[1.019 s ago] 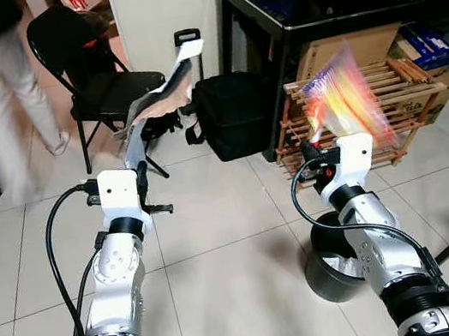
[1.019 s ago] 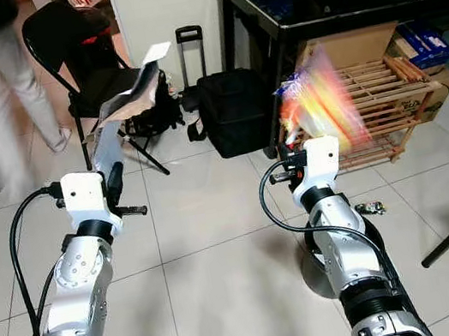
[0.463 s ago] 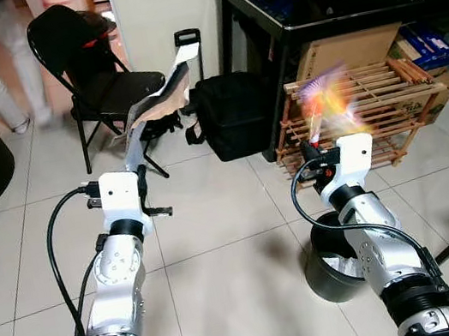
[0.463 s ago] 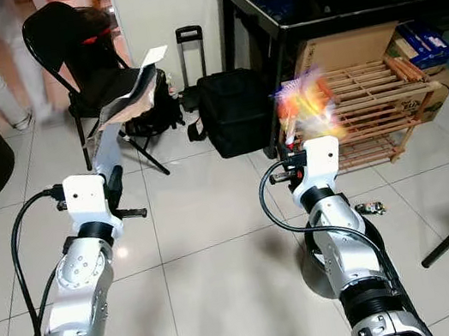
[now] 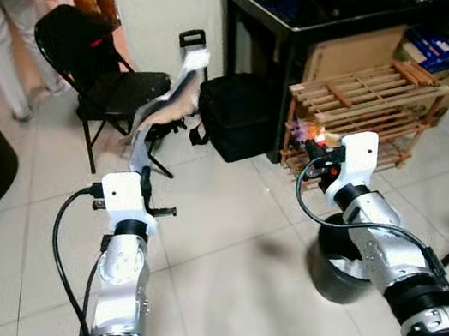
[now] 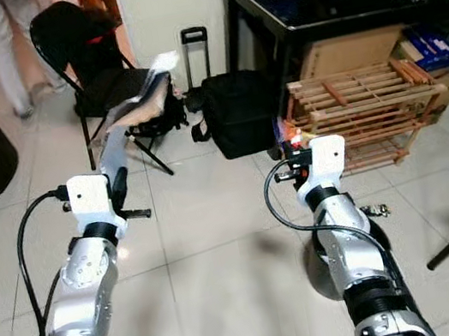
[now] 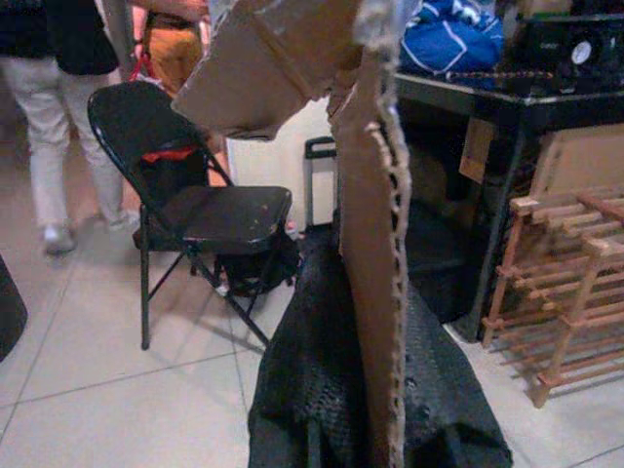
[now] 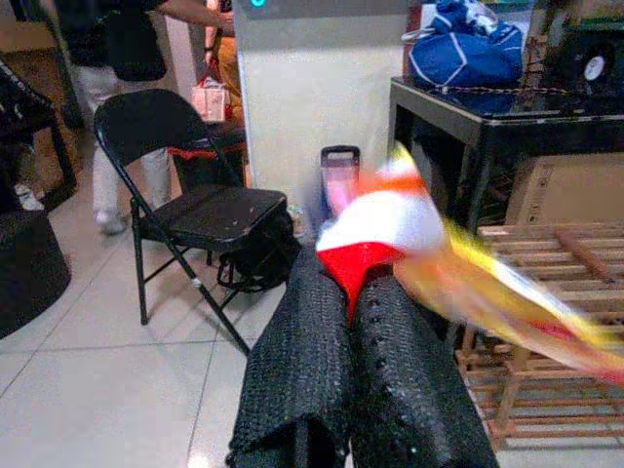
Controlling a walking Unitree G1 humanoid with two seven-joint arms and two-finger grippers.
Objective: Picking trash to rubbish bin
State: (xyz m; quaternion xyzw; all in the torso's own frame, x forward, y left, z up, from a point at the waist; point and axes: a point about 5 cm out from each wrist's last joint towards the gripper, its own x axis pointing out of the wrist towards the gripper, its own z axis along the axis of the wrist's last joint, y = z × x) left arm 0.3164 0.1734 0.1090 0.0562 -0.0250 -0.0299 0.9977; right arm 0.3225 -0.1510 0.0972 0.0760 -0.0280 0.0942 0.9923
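Between fingers, right side: colourful wrapper [image 8: 429,244], red, white and orange, clamped in your right pincer [image 8: 356,292]; it trails blurred off to one side.
Change: a second ago that wrapper stood up tall and fanned above the wrist; now it shows as just a small glow at the pincer tip [image 5: 313,137]. Either it dropped forward or you are shaking it. Grip looks kept, judging by the wrist view.
Left side: torn cardboard strip [image 7: 375,244] gripped in your left pincer [image 6: 116,177], sticking up and forward, same pose as before.
Bin: dark round rubbish bin [image 5: 335,275] on the floor, directly under your right forearm.
Meaning: nothing binned yet. You likely need to turn the right wrist down over the bin and let go.
Surroundings: folding chair [image 5: 100,77], black bag [image 5: 237,118], wooden rack [image 5: 370,107], a person's legs [image 5: 4,50] far left, well apart.
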